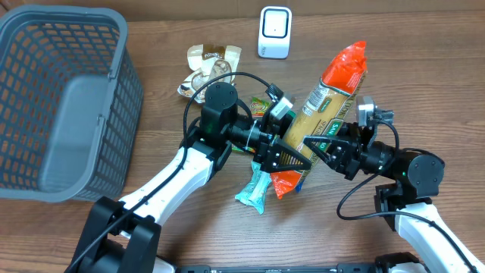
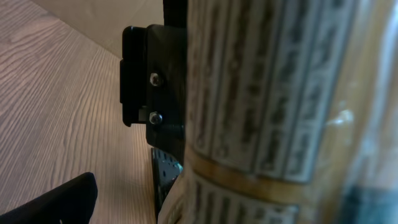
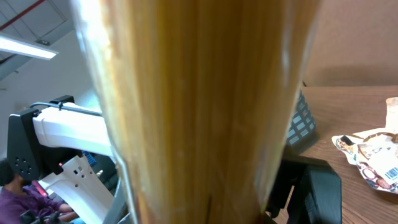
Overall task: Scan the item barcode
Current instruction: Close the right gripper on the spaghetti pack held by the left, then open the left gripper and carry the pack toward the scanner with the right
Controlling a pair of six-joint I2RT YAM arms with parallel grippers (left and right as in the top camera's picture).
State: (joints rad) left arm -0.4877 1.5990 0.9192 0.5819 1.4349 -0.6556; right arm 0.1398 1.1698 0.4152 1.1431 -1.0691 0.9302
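Spaghetti pack (image 1: 333, 91) tilted above the bench (image 1: 432, 83), just short of the scanner (image 1: 274, 32)
Right pincer (image 1: 326, 149) is clamped on the pack and left pincer (image 1: 288, 155) gapes wide around it. I'd pull the left one clear first, then roll the barcode toward the scanner slowly.

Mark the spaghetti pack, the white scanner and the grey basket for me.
spaghetti pack (image 1: 327, 102), overhead view, printed label
white scanner (image 1: 274, 30), overhead view, front face
grey basket (image 1: 132, 98), overhead view, right wall
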